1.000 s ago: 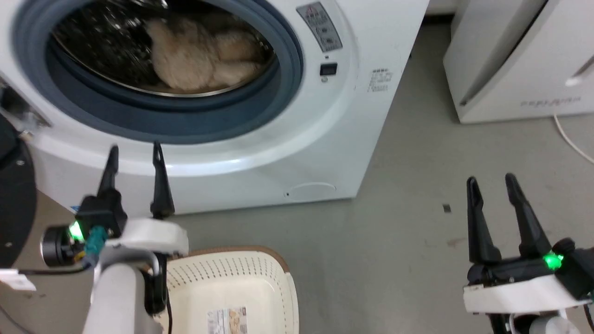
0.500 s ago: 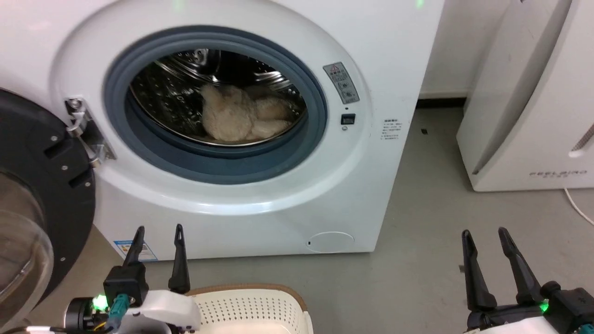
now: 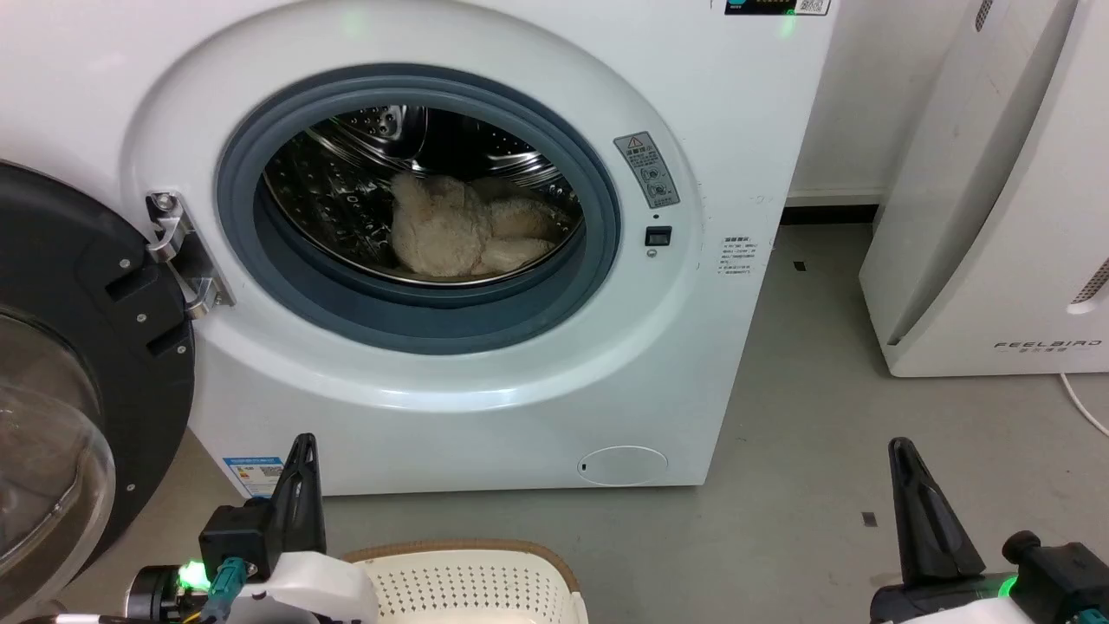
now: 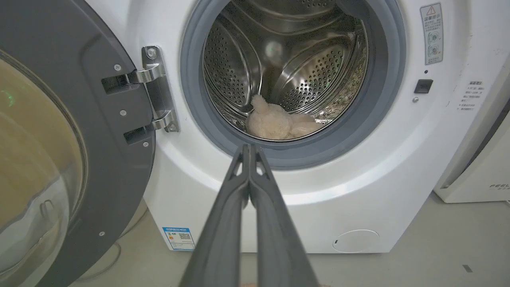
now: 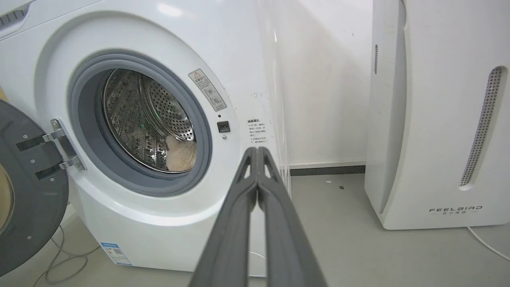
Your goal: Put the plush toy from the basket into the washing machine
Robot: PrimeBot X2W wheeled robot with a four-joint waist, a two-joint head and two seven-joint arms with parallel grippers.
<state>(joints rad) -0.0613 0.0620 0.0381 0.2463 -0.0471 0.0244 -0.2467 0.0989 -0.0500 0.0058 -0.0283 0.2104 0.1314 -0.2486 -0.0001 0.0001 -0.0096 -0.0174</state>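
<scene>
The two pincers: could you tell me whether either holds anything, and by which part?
Nothing is held: the left pincer and the right pincer are shut empty; the plush toy lies inside the washing machine.

FEELBIRD stands in grey letters low on the white appliance [image 3: 979, 217]. On the washing machine [image 3: 485, 416], a grey label [image 3: 646, 169] at two o'clock of the porthole [image 3: 416, 325] bears a warning triangle. Its print, the text block [image 3: 735, 257] at three o'clock and the blue sticker [image 3: 254, 472] at seven o'clock are too small to read.
</scene>
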